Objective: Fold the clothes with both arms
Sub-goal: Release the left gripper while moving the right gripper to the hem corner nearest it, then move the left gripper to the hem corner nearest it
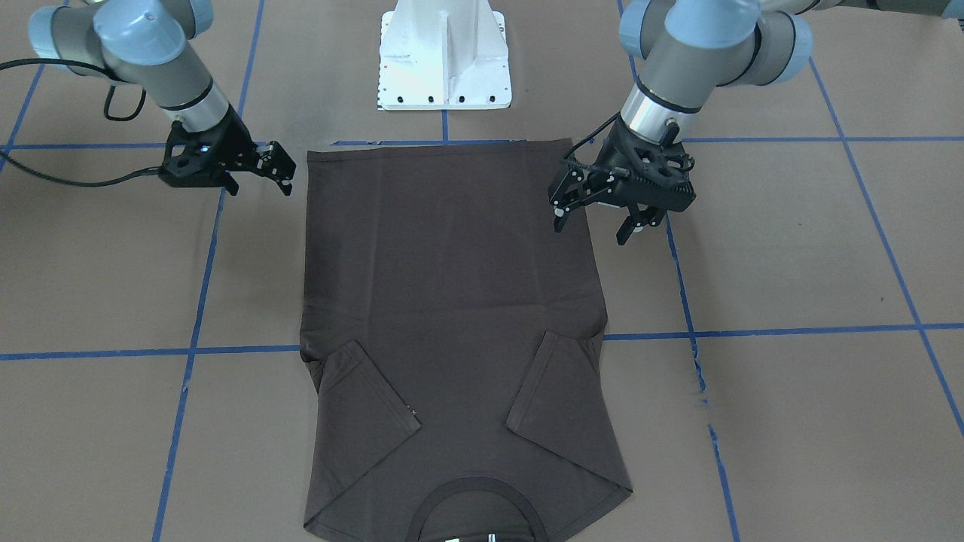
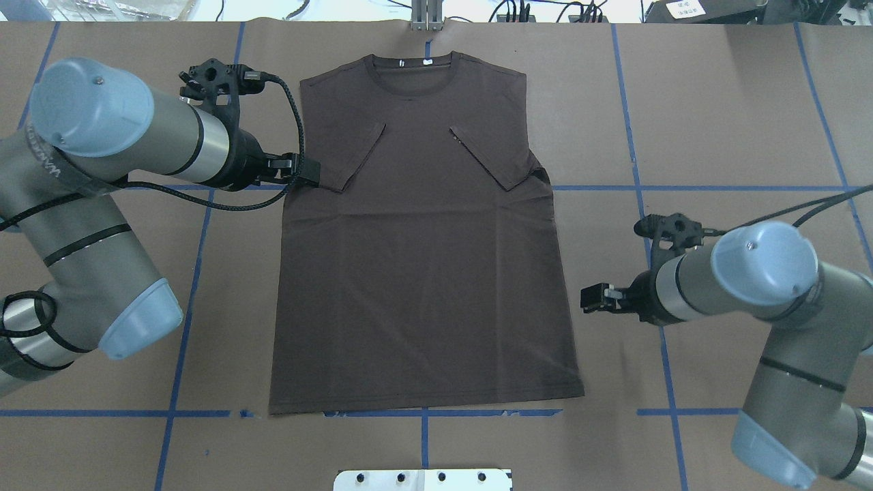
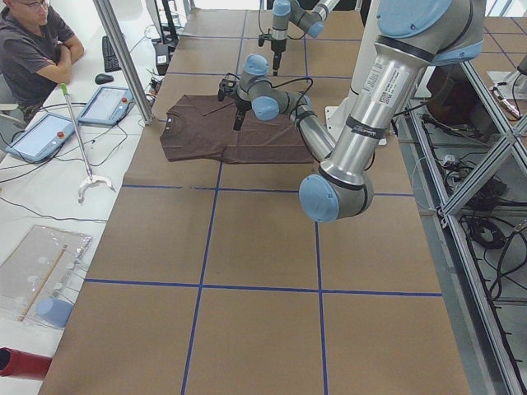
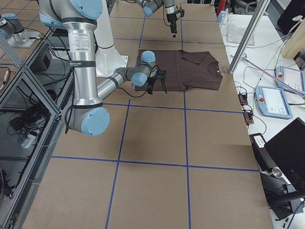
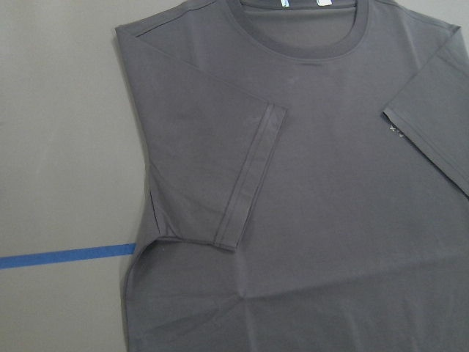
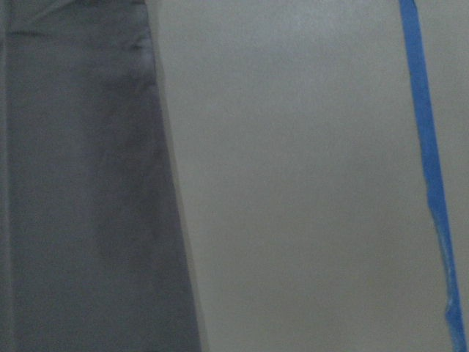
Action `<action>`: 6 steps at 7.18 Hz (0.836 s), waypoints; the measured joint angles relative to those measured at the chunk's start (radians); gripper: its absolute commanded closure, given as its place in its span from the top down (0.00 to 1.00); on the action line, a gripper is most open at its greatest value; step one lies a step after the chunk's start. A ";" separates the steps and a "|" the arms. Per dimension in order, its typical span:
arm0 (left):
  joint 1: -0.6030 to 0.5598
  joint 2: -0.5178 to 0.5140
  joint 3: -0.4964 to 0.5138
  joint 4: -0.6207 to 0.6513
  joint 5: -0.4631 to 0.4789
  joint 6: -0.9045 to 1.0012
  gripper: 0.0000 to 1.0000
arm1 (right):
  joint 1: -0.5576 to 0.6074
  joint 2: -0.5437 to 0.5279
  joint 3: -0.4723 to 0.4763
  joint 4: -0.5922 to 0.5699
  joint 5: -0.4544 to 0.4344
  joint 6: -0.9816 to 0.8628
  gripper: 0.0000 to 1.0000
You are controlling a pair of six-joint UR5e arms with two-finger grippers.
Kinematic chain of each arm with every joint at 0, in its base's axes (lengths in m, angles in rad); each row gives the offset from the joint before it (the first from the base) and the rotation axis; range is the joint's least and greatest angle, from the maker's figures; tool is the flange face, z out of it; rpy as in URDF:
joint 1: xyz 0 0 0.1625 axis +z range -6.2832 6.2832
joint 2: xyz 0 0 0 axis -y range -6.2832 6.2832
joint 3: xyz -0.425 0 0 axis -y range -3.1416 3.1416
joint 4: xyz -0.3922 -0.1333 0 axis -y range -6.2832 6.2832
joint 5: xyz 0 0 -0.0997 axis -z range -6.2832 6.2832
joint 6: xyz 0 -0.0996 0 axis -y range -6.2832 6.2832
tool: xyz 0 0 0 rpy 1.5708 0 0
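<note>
Seen from the front, the dark brown T-shirt [image 1: 452,286] lies flat on the bench [image 1: 791,248]. Both sleeves are already turned inward, and the body folds are still to do. The left gripper [image 1: 592,229] and right gripper [image 1: 262,184] flank its side edges, jaws spread and empty. Overhead, bare bench lies on both sides, and the collar [image 2: 409,65] sits near the far edge.

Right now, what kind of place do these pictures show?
Probably a robotics lab: a table covered in brown paper with blue tape lines, a man seated beside control tablets, and loose cables on the floor.
</note>
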 measured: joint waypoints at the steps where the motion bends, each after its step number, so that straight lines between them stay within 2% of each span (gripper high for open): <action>1: 0.003 0.010 -0.021 0.001 0.000 -0.001 1.00 | -0.074 0.003 0.011 -0.031 -0.059 0.067 0.99; 3: 0.004 0.013 -0.040 0.002 0.001 0.000 1.00 | -0.170 0.087 0.021 -0.190 -0.099 0.112 0.99; 6: 0.004 0.010 -0.050 0.003 0.000 -0.002 1.00 | -0.222 0.114 0.008 -0.227 -0.112 0.117 1.00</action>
